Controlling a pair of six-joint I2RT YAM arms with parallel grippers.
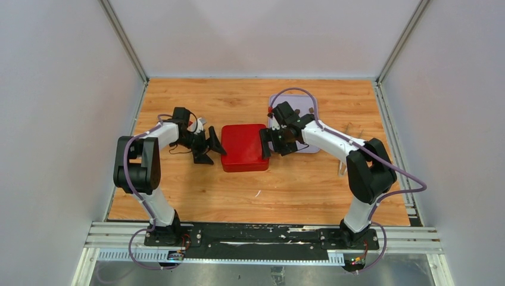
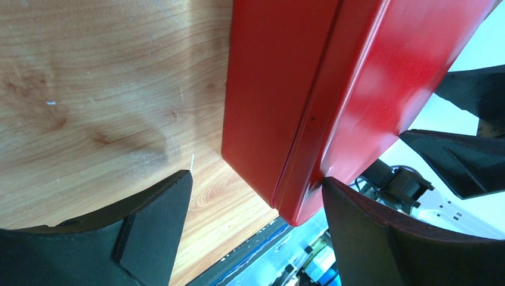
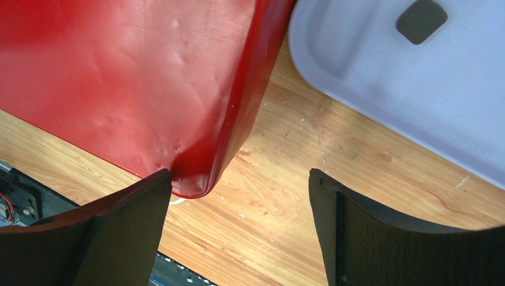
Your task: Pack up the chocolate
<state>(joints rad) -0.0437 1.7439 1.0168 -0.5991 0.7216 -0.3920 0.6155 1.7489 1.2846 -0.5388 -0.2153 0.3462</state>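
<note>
A shut red box (image 1: 244, 147) lies flat in the middle of the wooden table. My left gripper (image 1: 211, 150) is open at the box's left side. In the left wrist view one finger (image 2: 369, 238) touches the lid of the red box (image 2: 357, 89) near a corner, and the other hangs over bare wood. My right gripper (image 1: 272, 143) is open at the box's right edge. One finger (image 3: 119, 226) rests against the corner of the red box (image 3: 119, 71). At least two dark chocolates lie on a lavender tray (image 3: 417, 83). Any chocolate inside the box is hidden.
The lavender tray (image 1: 312, 106) sits just behind and right of the red box, partly under my right arm. Grey walls close in the table on the left, back and right. A black rail (image 1: 262, 235) with both arm bases runs along the near edge.
</note>
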